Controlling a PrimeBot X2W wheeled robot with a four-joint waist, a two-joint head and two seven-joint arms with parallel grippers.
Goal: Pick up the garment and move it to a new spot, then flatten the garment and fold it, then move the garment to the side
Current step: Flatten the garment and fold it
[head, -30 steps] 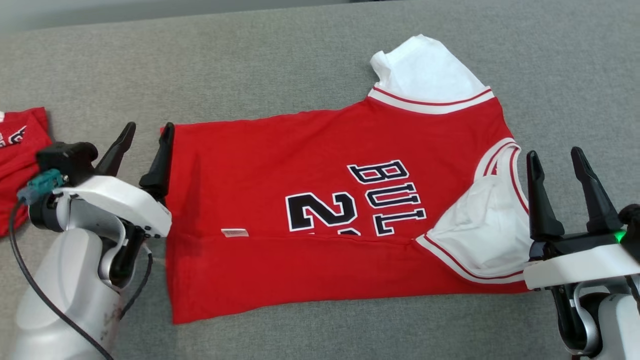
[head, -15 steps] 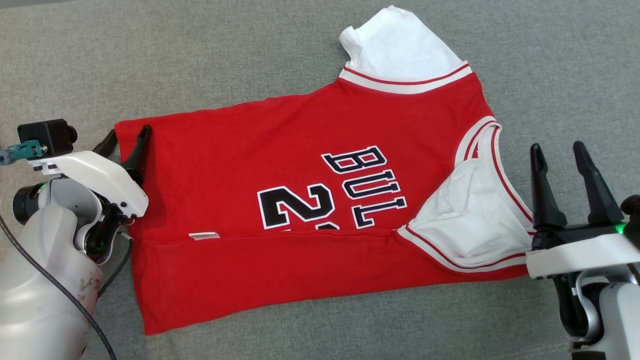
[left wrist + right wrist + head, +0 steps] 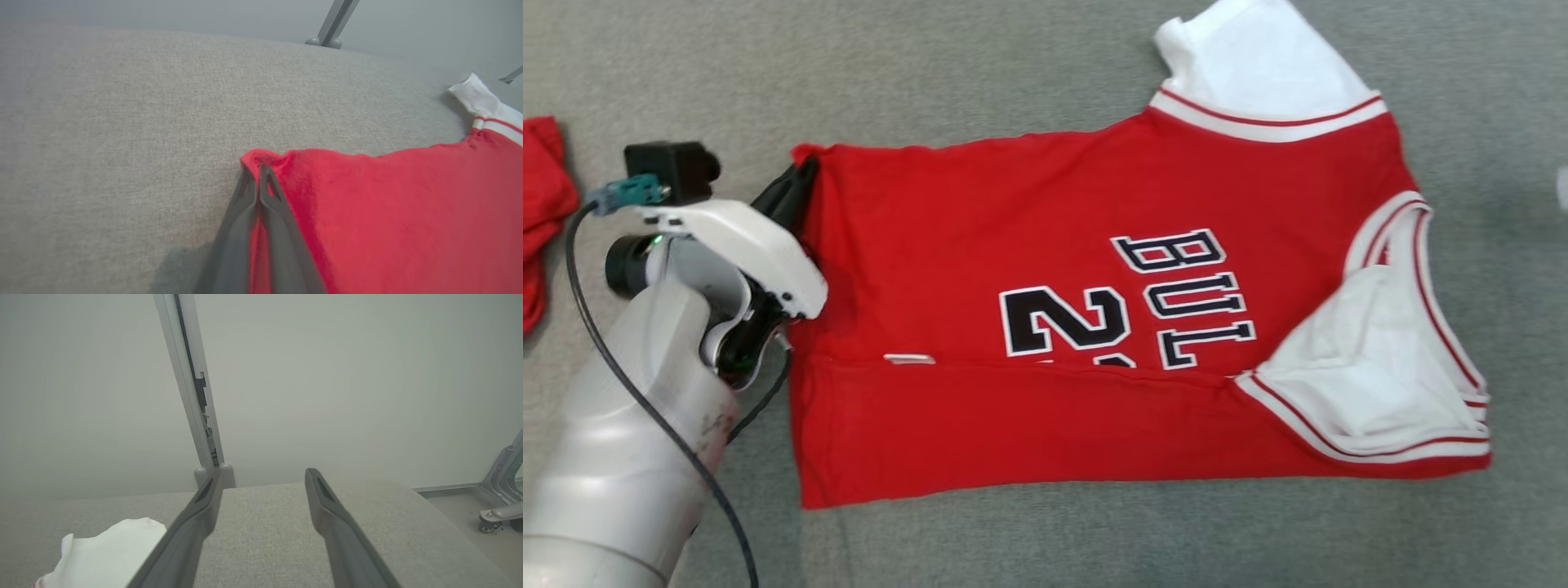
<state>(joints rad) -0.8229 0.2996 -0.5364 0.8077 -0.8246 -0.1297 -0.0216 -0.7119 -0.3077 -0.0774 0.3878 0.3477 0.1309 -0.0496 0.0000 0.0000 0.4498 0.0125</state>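
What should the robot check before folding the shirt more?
1. Grip: left end effector shut on the far hem corner of the red basketball shirt with white sleeves: ok.
2. Both cloth layers pinched: cannot tell.
3. Helper: right end effector open, empty: ok.
4. Fold: near strip covers the black number's lower part: ok.
5. Sleeve: far white sleeve tucked in: not ok, sticks out.
6. Space: other red cloth lies apart on the grey fabric surface: ok.
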